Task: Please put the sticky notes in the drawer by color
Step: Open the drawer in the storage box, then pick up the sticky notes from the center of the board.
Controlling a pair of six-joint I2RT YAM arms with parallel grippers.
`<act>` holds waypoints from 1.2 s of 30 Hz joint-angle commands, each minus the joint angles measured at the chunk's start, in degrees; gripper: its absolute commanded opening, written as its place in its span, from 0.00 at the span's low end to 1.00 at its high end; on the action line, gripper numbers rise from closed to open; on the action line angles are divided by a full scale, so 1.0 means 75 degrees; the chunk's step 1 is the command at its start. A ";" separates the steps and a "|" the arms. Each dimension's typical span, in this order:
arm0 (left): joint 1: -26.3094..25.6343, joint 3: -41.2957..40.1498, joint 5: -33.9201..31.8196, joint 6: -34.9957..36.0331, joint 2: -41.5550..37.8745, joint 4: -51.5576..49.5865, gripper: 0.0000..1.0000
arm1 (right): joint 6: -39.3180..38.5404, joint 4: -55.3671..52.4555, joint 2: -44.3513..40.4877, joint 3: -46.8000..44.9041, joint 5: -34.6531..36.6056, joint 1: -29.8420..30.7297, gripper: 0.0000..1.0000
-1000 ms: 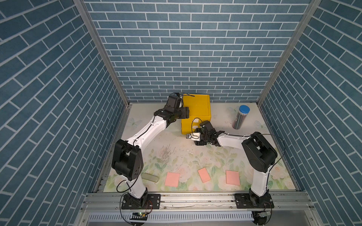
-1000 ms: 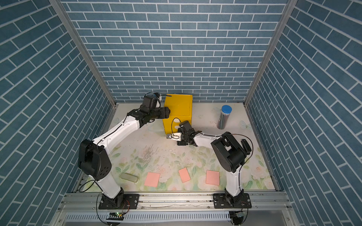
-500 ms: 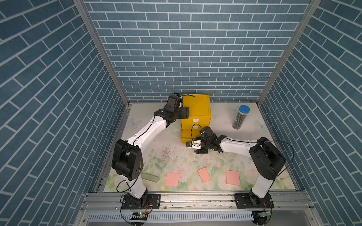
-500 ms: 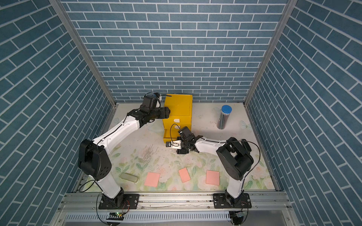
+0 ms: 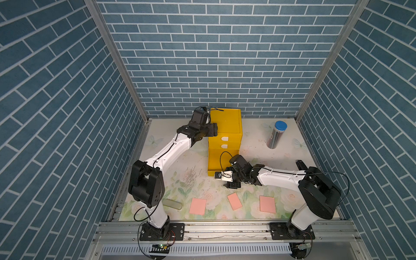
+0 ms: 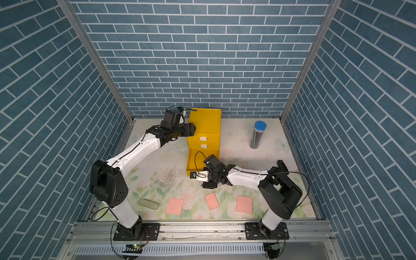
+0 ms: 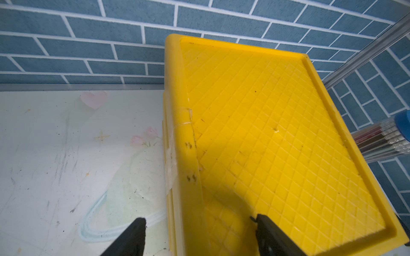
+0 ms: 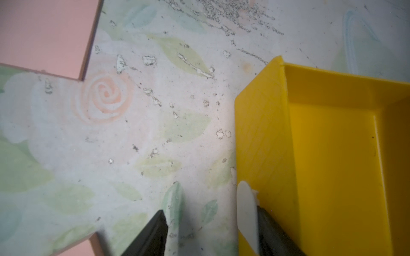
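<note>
Yellow bottom drawer (image 8: 332, 155) | right hand (image 8: 210, 212) spread, empty, astride front edge | left hand (image 7: 197, 218) likewise, cabinet (image 7: 266, 133) rim

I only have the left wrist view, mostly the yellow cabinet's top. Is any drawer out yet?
Observer: Yes. The bottom drawer stands pulled out in both top views.
Operator: Where is the right gripper?
Observer: The right gripper is at that drawer's white handle, jaws open.
Operator: Which notes are left outside?
Observer: Three pink sticky notes lie flat on the mat, apart from each other.
</note>
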 commanded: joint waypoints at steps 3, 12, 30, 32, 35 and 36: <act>-0.0032 0.0056 -0.0043 0.0006 0.0022 -0.0798 0.87 | 0.0369 0.0024 -0.0301 0.0224 -0.0190 0.0048 0.69; -0.0029 0.0496 0.0381 -0.0420 -0.0663 -0.0261 1.00 | 0.0941 0.0889 -0.0931 0.0087 0.0270 0.0053 0.74; -0.0565 -0.2557 -0.0103 -0.0919 -0.4077 -0.4482 0.99 | 0.4503 0.0956 -0.4177 -0.0519 0.1818 -0.0256 0.79; -0.1106 -0.2962 -0.0283 -0.1294 -0.4226 -0.4716 0.99 | 0.4751 0.0735 -0.4163 -0.0366 0.1825 -0.0304 0.79; -0.1896 -0.3649 -0.0414 -0.1987 -0.4389 -0.4799 0.99 | 0.4957 0.0717 -0.4198 -0.0439 0.1759 -0.0394 0.79; -0.2154 -0.3872 -0.0356 -0.2195 -0.4427 -0.4728 0.99 | 0.5012 0.0731 -0.4226 -0.0489 0.1717 -0.0439 0.80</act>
